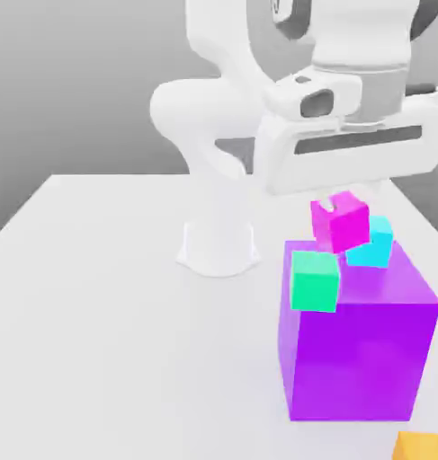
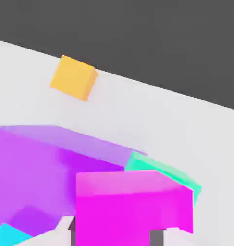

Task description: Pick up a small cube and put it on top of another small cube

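Standing widest in the exterior view is the white table point(image 1: 96, 314), a flat surface that carries everything and gives the arm an open floor to work over. Next in bulk comes the Panda arm point(image 1: 222, 117), its base planted near the table's middle and its hand swung over toward the exterior view's right, which puts it above the cluster of cubes.

Below that hand sits the large purple cube point(image 1: 362, 350), resting on the table. Its broad top seems to act as a raised shelf: the cyan cube point(image 1: 375, 247) appears to rest on it toward the back, and the green cube point(image 1: 315, 280) shows at its near corner on the exterior view's left, though whether it sits on the top or leans against the side I cannot tell.

The gripper point(image 1: 335, 205) hangs pointing down from the hand, and its jaws are pinching the magenta-pink cube point(image 1: 342, 222) between them; the hand view shows 2 white fingertips point(image 2: 66, 230) hugging that cube's flanks. Held this way, 1 small cube is lifted clear of the purple top, slightly tilted, just beside the cyan cube and above the green one. I judge the carry is under way, with the green or cyan cube the likely landing spot.

Off alone near the table's edge lies the orange cube point(image 1: 422, 446), well apart from the rest.
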Controlling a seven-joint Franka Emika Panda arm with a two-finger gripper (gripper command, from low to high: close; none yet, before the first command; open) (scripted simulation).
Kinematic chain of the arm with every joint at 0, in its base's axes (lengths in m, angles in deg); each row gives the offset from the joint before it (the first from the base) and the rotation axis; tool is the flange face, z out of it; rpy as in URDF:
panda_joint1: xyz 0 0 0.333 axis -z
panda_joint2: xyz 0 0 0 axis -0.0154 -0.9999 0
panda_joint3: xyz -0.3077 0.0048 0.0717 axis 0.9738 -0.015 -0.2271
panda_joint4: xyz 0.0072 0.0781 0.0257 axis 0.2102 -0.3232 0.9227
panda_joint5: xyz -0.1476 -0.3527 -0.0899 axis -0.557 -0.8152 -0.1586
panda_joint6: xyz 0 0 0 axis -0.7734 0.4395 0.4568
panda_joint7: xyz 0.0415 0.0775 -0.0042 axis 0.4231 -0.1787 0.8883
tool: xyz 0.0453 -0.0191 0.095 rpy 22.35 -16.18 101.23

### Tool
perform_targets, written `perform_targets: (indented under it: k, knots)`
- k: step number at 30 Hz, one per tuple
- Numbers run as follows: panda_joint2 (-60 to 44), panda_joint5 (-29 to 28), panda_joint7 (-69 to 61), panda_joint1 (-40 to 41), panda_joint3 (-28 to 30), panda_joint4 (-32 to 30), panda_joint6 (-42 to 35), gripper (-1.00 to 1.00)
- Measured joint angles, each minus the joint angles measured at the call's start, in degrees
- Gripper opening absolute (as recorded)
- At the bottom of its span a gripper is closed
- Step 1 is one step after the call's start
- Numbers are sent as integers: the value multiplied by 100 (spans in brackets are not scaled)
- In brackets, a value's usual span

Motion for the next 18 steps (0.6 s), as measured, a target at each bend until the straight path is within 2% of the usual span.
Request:
perform_targets:
  k: [3,7,8,14,18]
  knots:
    - [541,92,-667,-477,-121,-325,-209,-100]
    - [337,150,-819,-596,-247,-889,559,-100]
    - [289,167,-830,-596,-269,-970,689,100]
    - [265,152,-822,-591,-284,-1010,756,100]
    - [554,105,-828,-582,-207,-595,57,100]
